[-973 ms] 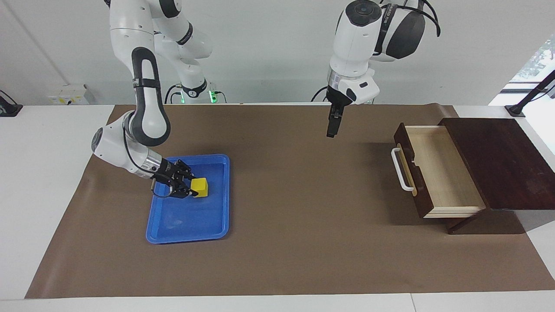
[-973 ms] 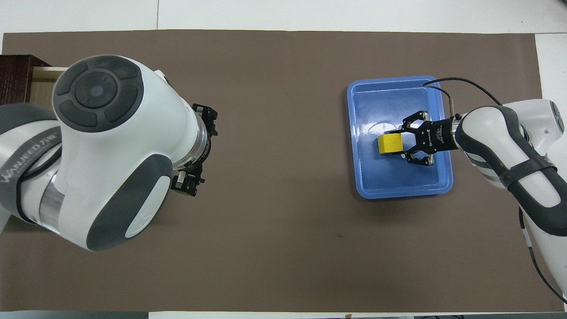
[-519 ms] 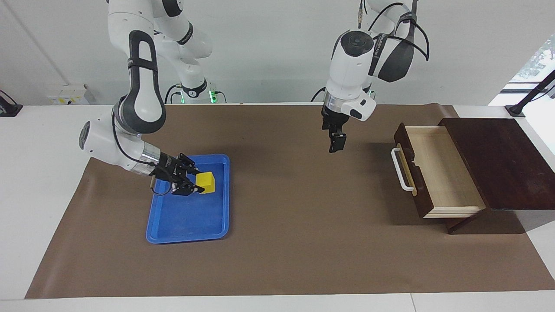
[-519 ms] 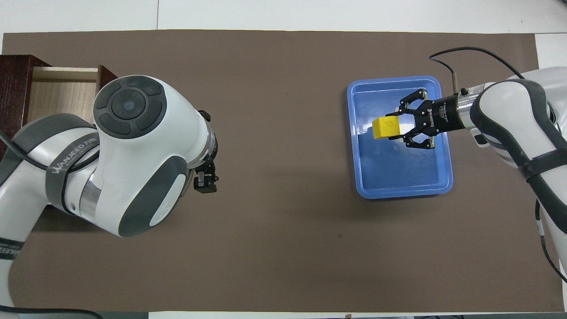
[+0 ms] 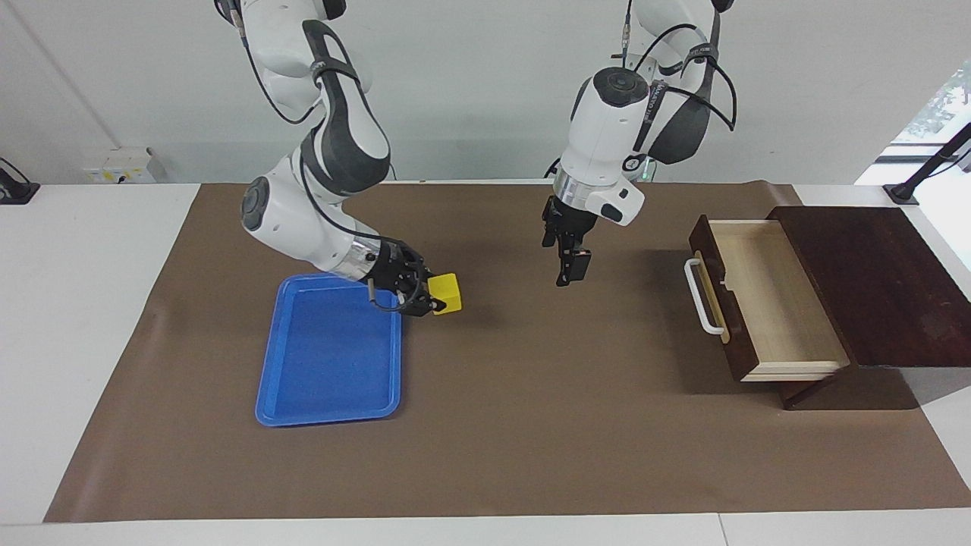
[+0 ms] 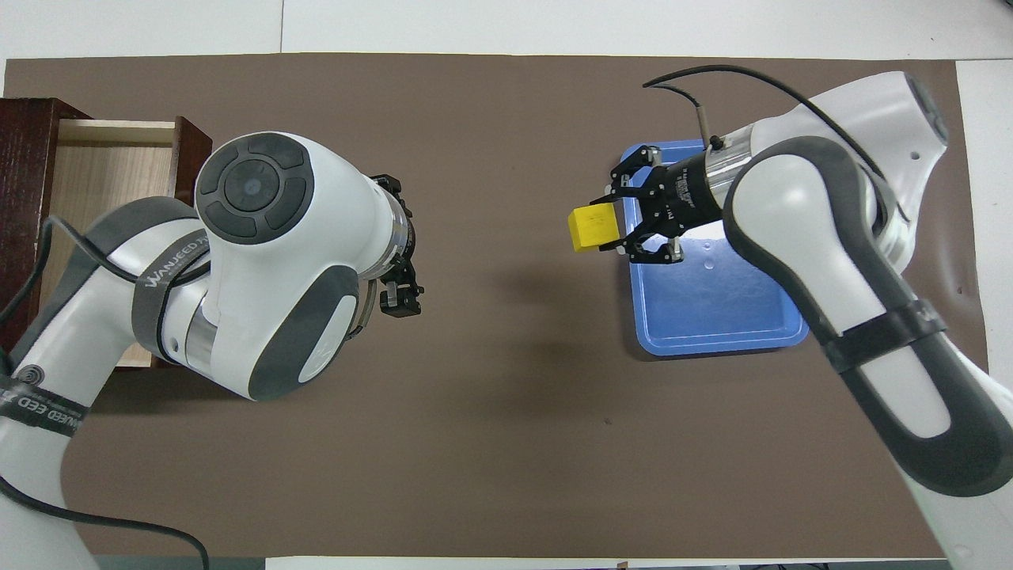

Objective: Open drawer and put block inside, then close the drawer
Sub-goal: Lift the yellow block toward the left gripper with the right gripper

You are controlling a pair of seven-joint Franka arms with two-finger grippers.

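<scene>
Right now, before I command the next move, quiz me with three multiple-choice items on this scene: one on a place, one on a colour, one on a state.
1. Where is the block?
A. lying in the blue tray
B. held by the right gripper over the brown mat beside the blue tray
C. inside the drawer

2. What colour is the drawer's handle?
A. white
B. red
C. black

3. In what state is the drawer?
A. shut flush with its box
B. taken out and set on the mat
C. pulled open, nothing in it

Key: 1 B, the right gripper is shut on the yellow cube just off the rim of the blue tray, above the brown mat. 2 A, a white bar on the tan strip. 3 C, the pale interior shows bare. The left gripper is moving over the mat between tray and drawer.
</scene>
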